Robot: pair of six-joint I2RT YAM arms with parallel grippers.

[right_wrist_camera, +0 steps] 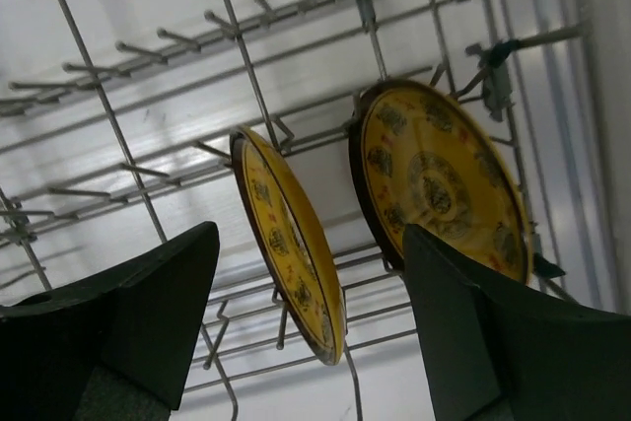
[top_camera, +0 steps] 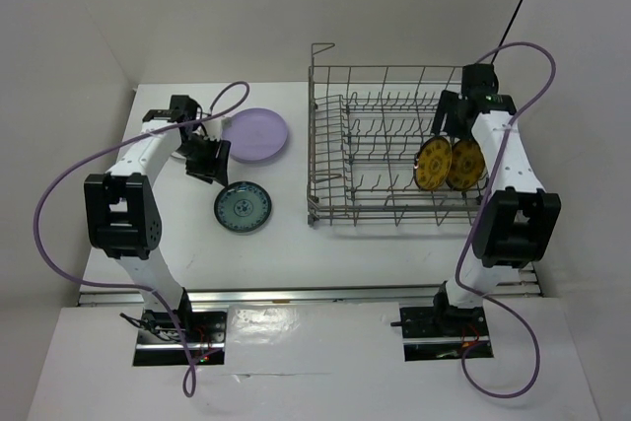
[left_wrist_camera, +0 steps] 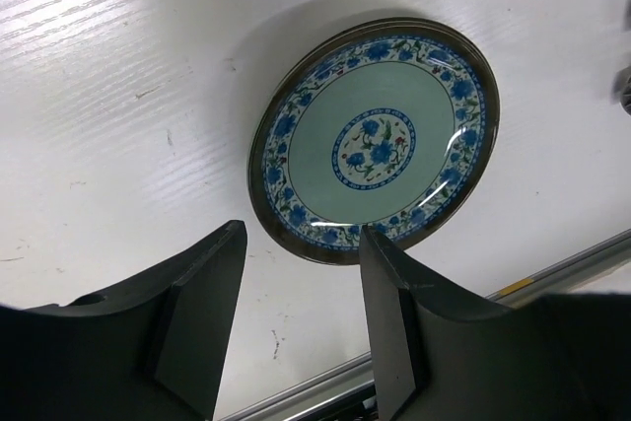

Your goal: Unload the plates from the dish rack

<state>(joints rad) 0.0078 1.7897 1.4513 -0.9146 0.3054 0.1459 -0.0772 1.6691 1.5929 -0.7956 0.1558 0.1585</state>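
The grey wire dish rack [top_camera: 380, 105] stands at the right. Two mustard-yellow plates [top_camera: 433, 164] [top_camera: 466, 164] stand on edge in its front right part. My right gripper [top_camera: 447, 123] hangs open just behind them. In the right wrist view my right gripper [right_wrist_camera: 311, 234] is wide open, with the left yellow plate [right_wrist_camera: 286, 244] edge-on between the jaws, untouched, and the other [right_wrist_camera: 439, 179] facing me. A teal patterned plate [top_camera: 243, 207] [left_wrist_camera: 375, 150] lies flat on the table. My left gripper [top_camera: 209, 160] [left_wrist_camera: 303, 234] is open and empty just above its rim. A lavender plate [top_camera: 258, 134] lies behind it.
The rack's upright tines [right_wrist_camera: 168, 41] and wires surround the yellow plates. White walls close in the table on the left, back and right. A metal rail [left_wrist_camera: 552, 278] runs along the table's near edge.
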